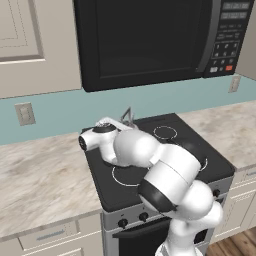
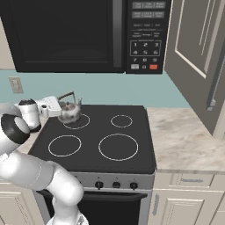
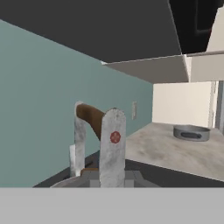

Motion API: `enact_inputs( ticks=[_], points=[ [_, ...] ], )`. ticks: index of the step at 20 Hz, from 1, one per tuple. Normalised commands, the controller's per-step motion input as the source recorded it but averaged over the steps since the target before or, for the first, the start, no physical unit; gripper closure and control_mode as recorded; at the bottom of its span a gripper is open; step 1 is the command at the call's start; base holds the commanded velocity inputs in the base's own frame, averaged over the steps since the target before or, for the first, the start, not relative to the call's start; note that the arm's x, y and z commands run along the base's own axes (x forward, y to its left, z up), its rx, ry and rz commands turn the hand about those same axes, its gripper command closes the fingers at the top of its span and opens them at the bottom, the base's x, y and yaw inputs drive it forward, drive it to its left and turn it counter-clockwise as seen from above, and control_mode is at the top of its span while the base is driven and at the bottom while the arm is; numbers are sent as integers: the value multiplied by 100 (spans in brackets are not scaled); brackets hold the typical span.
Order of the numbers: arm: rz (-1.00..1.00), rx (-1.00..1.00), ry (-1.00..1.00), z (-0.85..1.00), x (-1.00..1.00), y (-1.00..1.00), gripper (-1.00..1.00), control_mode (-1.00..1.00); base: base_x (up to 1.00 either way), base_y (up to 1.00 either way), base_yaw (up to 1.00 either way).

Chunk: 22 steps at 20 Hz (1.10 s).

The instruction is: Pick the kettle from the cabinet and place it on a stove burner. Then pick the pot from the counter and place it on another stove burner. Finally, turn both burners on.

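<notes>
Kettle held over the back-left burner, not yet released

Kettle [image 2: 69, 112] sits at the back-left corner of the cooktop [image 2: 132, 154], on or just above the small burner ring [image 2: 76, 121] there; you cannot tell from these views whether its base is touching the glass. Your gripper [image 2: 61, 103] is pressed together on the arched handle [image 3: 89, 118], with the fingers [image 3: 113, 144] clamped either side of it in the hand view.

You are at the end of the first step: setting the kettle on a burner. Next, you likely need to confirm the base is down and centred in the ring, then spread the jaws and lift clear of the handle without tipping the kettle.

After that comes the pot [image 3: 191, 132], which lies on the counter [image 3: 175, 153] well apart from the stove, towards the far end. The three other rings are free, and the knobs [image 2: 116, 185] line the front edge.
</notes>
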Motion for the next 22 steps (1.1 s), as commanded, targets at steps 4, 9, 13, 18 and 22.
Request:
enact_inputs(
  ticks=[4,9,13,18,22],
  points=[
    [0,0,6,-24,11,0,100,-100,0,0,0],
    [0,0,4,-28,11,0,100,-100,0,0,0],
    [-2,0,1,-23,20,0,100,-100,0,0,0],
    [-6,-4,0,-20,36,0,100,-100,0,0,0],
    [-7,-4,0,-20,37,0,100,-100,0,0,0]
  ],
)
